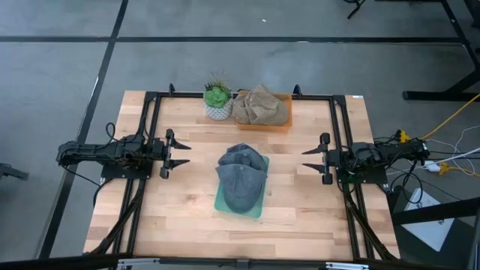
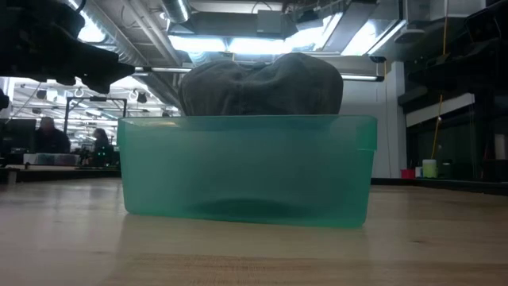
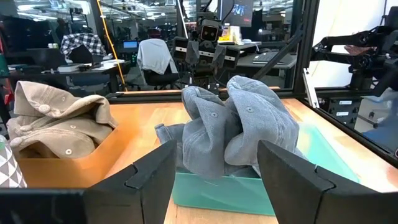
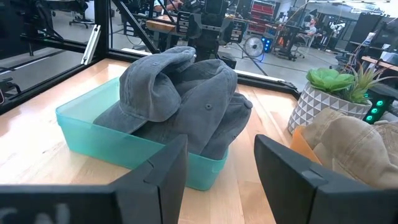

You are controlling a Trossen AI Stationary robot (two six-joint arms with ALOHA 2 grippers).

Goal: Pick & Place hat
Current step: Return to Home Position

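Pale wood ran the length of the table (image 1: 300, 180), with the workshop's desks and racks dim behind it. Standing there, I judged the job as good as finished. The green bin (image 1: 240, 212) sat near the middle of the table, about midway between the arms, which looked a sensible spot since either one could reach it. The blue-grey caps (image 1: 241, 176) were already inside, heaped on one another so that their crowns rose well above the rim and one brim drooped over a wall. I could not tell for sure how many lay in the pile. The left gripper (image 1: 186, 154) hung at its own side of the table, well apart from the bin and aimed toward it. Its fingers (image 3: 152, 177) were partly open with nothing between them. The right gripper (image 1: 305, 160) mirrored it on the opposite side, also partly open and empty, facing the bin across bare wood. Both arms looked folded low and square to the frame, which read to me as parked rather than reaching. At the far edge an orange bin (image 1: 281, 126) held crumpled tan hats (image 1: 260, 105), and a potted plant (image 1: 217, 97) stood just beside it, both clear of the arms' paths. If anything worried me, it was the loose pile: a knock to the bin might tip the top cap out.
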